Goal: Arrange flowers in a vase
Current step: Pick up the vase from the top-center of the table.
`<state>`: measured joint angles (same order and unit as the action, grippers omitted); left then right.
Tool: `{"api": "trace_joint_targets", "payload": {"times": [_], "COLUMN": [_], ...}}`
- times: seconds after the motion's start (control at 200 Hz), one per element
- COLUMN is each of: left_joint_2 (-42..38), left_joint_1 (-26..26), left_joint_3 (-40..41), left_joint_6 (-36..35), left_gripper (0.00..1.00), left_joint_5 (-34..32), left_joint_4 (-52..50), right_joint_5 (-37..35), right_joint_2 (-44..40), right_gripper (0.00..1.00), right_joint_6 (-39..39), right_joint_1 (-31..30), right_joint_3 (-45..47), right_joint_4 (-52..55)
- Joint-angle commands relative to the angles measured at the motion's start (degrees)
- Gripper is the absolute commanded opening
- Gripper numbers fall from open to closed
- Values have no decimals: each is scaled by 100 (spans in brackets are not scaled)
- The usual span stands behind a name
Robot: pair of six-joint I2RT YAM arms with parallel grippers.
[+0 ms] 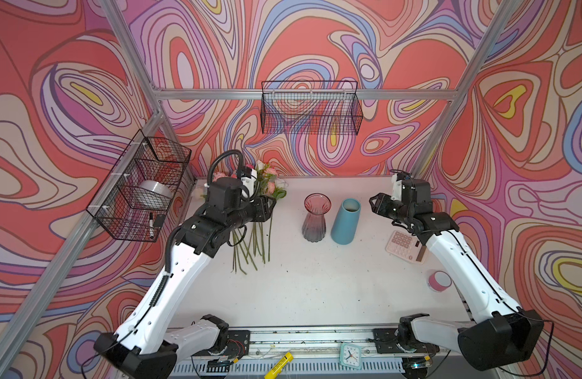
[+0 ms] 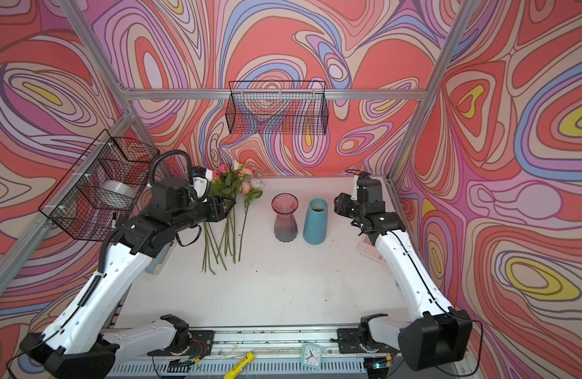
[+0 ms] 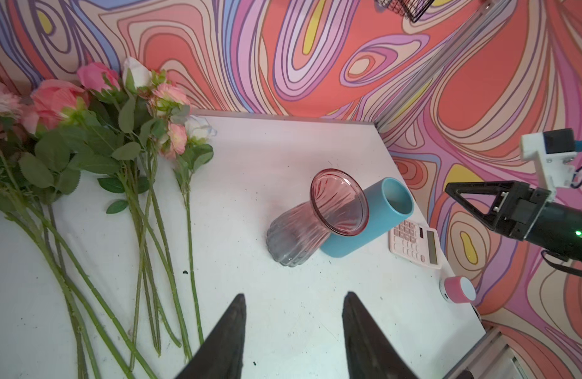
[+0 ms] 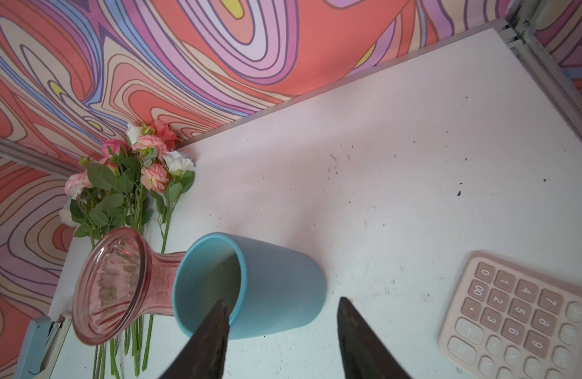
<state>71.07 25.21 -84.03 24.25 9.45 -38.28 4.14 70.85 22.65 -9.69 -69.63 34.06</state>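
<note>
Hovering my left gripper [image 3: 294, 295], jaws apart and empty, I see the flowers [image 3: 127, 151] lying flat on the table [image 3: 283, 147] just beside it, untouched.

Two vases [image 1: 316, 220] [image 1: 345, 224], two wire baskets [image 1: 311, 115] [image 1: 119, 200], one calculator [image 1: 401, 244], one clock [image 1: 350, 355]

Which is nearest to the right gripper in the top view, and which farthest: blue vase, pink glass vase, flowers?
1. The blue vase: upright, just inward of the right gripper.
2. The pink glass vase: upright, beside it on the far side.
3. The flowers: lying flat, over on the left side.
</note>
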Motion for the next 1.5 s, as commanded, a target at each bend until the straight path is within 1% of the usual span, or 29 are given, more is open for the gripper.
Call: {"api": "trace_joint_targets", "payload": {"times": [0.0, 0.07, 0.15, 0.235, 0.335, 0.456, 0.611, 0.711, 0.881, 1.167, 1.322, 1.492], "left_joint_2": [585, 1084, 1629, 2105, 2550, 3033, 3555, 3779, 4074, 4547, 4820, 5120], "left_joint_1": [115, 161, 384, 523, 537, 584, 643, 643, 643, 643, 643, 643], "left_joint_3": [-662, -1082, -1598, -2045, -2476, -2976, -3563, -3741, -3932, -4256, -4468, -4726], "left_joint_6": [159, 225, 135, 119, 153, 163, 152, 176, 219, 258, 264, 229], "left_gripper": [48, 48, 47, 49, 50, 50, 50, 49, 48, 45, 43, 38], "left_joint_5": [197, 513, 463, 548, 534, 646, 431, 235, 115, 371, 311, 222], "left_joint_4": [-886, -1152, -1531, -1786, -2019, -2237, -2508, -2605, -2649, -2609, -2681, -2833], "right_joint_5": [-245, -338, -365, -399, -397, -393, -414, -390, -388, -465, -458, -526], "right_joint_2": [-284, -373, -430, -428, -363, -401, -423, -484, -555, -633, -686, -721], "right_gripper": [56, 57, 58, 59, 60, 60, 61, 61, 61, 61, 61, 61], "right_joint_6": [-208, -258, -304, -350, -407, -416, -437, -428, -424, -455, -449, -459], "right_joint_1": [-59, -68, -70, -69, -70, -68, -70, -69, -71, -70, -69, -69], "right_joint_3": [-195, -198, -164, -57, -26, 30, 59, 120, 169, 234, 299, 336], "right_joint_4": [306, 366, 390, 299, 299, 204, 195, 167, 151, 162, 136, 136]}}
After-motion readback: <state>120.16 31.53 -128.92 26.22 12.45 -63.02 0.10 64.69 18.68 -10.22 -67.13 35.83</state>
